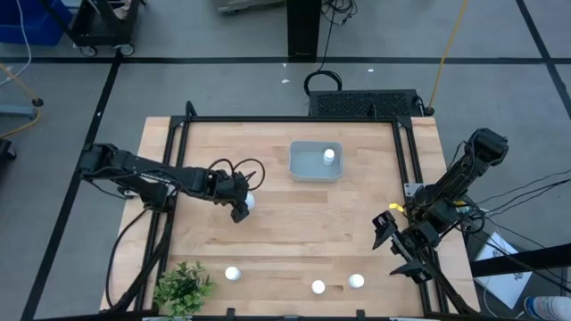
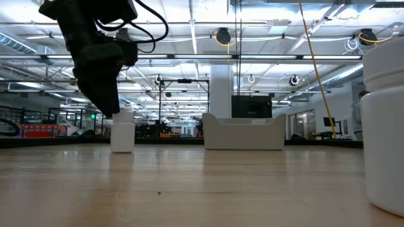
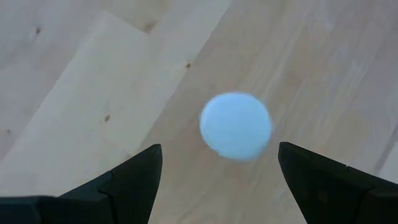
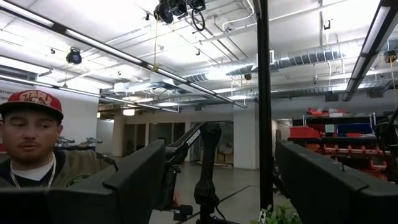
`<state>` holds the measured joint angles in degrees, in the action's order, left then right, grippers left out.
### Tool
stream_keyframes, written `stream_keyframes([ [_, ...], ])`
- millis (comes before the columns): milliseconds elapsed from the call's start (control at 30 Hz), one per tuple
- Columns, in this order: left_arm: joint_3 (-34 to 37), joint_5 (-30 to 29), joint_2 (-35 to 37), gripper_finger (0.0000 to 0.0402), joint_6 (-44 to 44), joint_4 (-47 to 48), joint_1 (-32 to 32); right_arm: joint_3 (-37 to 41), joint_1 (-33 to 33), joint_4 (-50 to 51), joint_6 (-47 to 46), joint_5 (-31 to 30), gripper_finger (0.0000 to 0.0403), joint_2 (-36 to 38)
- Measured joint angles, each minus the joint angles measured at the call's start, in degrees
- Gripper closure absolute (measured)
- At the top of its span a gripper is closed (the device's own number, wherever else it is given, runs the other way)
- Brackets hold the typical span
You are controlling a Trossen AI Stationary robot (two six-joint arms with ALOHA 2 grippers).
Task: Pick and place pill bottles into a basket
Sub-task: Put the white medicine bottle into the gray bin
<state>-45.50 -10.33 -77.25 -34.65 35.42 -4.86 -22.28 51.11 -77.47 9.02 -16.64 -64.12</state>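
The left gripper hangs spread over a pill bottle near the table's middle, at about eight o'clock from the basket, which holds one bottle; no label is readable on the cap. The right gripper waits spread at the table's three o'clock edge. Three more bottles line the six o'clock edge, beside a plant. In the low view one near bottle is cut off. A person's red cap carries writing too blurred to read.

Five tiny white cylindrical pill bottles with round caps stand upright: one inside the shallow translucent grey-blue plastic tray at the table's far middle, one mid-table left, three spread along the near edge.
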Motion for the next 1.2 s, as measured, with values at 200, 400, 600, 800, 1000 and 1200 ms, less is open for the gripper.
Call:
stream_keyframes([
  [200, 0.0, 0.4, 0.0, 0.0073, 0.0, -0.6, 0.0, 0.0, 0.0, 0.0, 0.0, 0.0, 0.0108, 0.0],
  [400, 0.0, 1.2, 0.0, 0.0073, 1.1, -3.0, -0.1, 0.0, 0.0, 0.0, 0.0, 0.0, 0.0108, 0.0],
  [600, 0.0, 0.2, 0.0, 0.0073, 1.4, -2.6, 0.5, 0.0, 0.0, 0.1, -0.8, 0.0, 0.0108, 0.0],
  [800, 0.0, 0.8, -1.4, 0.0073, 1.8, -2.6, 0.7, 0.0, 0.0, 0.1, -0.8, 0.0, 0.0108, 0.0],
  [1000, 0.0, 1.3, -3.5, 0.0073, 2.7, -4.8, 0.8, 0.0, 0.0, 0.3, -0.8, 0.0, 0.0108, 0.0],
  [1200, 0.0, 2.6, -4.9, 0.0073, 3.2, -6.3, 1.2, 0.0, 0.0, 0.6, -0.8, 0.1, 0.0108, 0.0],
])
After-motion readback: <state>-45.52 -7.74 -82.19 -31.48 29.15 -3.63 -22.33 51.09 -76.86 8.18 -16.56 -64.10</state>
